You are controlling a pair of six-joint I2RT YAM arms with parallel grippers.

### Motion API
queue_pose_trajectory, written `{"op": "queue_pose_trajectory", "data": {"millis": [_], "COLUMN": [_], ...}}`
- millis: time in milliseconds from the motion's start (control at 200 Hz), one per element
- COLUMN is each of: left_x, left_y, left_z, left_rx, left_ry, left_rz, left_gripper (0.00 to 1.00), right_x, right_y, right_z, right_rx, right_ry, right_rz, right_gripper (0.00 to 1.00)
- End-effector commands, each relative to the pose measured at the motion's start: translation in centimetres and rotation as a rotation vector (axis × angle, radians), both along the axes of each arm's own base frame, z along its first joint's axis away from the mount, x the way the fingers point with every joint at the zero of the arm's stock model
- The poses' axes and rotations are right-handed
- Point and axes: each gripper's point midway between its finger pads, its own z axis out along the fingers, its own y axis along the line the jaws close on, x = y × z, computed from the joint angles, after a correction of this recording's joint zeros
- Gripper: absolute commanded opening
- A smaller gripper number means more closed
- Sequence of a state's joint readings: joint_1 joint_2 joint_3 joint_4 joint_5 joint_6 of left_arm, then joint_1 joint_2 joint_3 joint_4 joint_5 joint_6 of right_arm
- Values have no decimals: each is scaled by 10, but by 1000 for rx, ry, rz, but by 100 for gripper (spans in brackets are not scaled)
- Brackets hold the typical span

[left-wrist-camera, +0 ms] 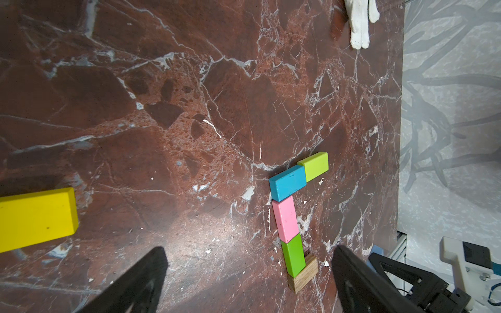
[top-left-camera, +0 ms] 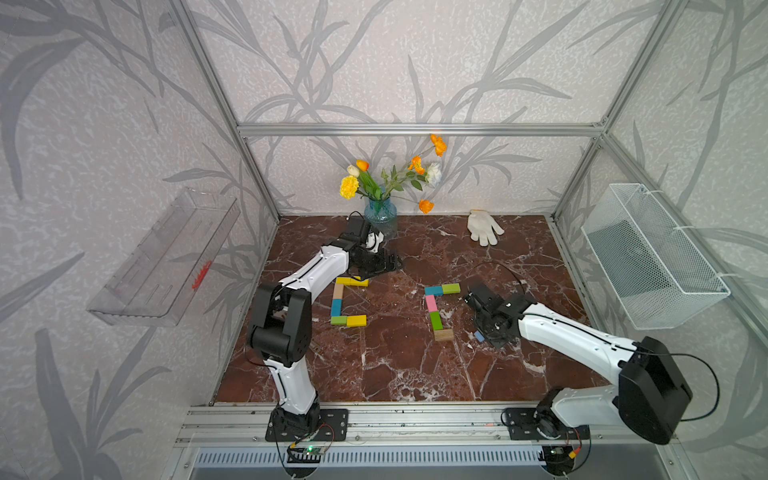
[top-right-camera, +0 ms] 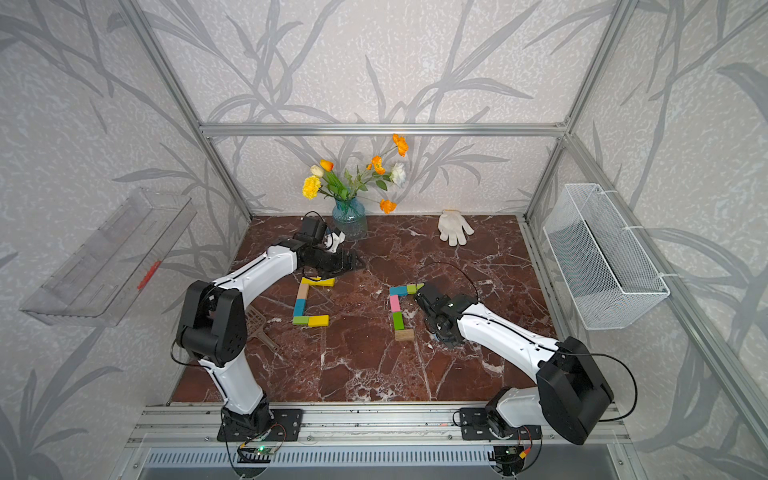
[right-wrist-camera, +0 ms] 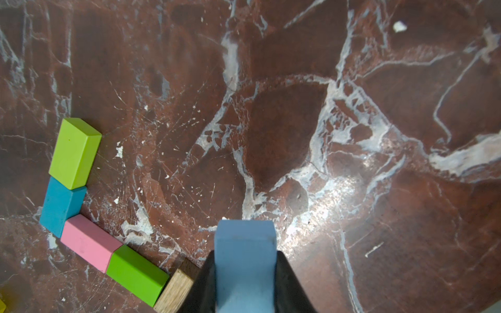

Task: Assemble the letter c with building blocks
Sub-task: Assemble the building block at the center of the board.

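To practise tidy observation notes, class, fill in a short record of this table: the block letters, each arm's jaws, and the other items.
Complete letter: squared C of yellow, tan, blue and green blocks, three sides laid.
Unfinished letter: teal block and light green block on top; pink block and green block down the side; tan block alone starts the lower bar.
Right jaws: shut on a light blue block.
Left jaws: open, empty.
Other items: white glove, flower vase.
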State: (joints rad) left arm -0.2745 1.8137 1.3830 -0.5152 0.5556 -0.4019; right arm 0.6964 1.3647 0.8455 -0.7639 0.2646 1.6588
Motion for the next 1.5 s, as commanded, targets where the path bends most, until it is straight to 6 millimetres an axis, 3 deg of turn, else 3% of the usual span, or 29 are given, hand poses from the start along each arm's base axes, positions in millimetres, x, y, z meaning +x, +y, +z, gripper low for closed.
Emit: {"op": "queue_pose_trajectory", "data": {"millis": [0,605,1495], "left_x": [4,3,5], "left_y": [0,4,5], "left_z": [17,14,14], "left_rx": [-12,12,20], "left_ry": [-52,-54,-57], "left_rz": [-8,-6,-4], "left_gripper": [95,95,95], "right_x": [-1,4,14], "right_y": [3,34,47], "right_z": [-9,-47,-67], "right_rx": [6,89,116], "right_ry": [-8,23,33], "right_rz": [-69,-176,-216], "right_gripper": [27,28,36]}}
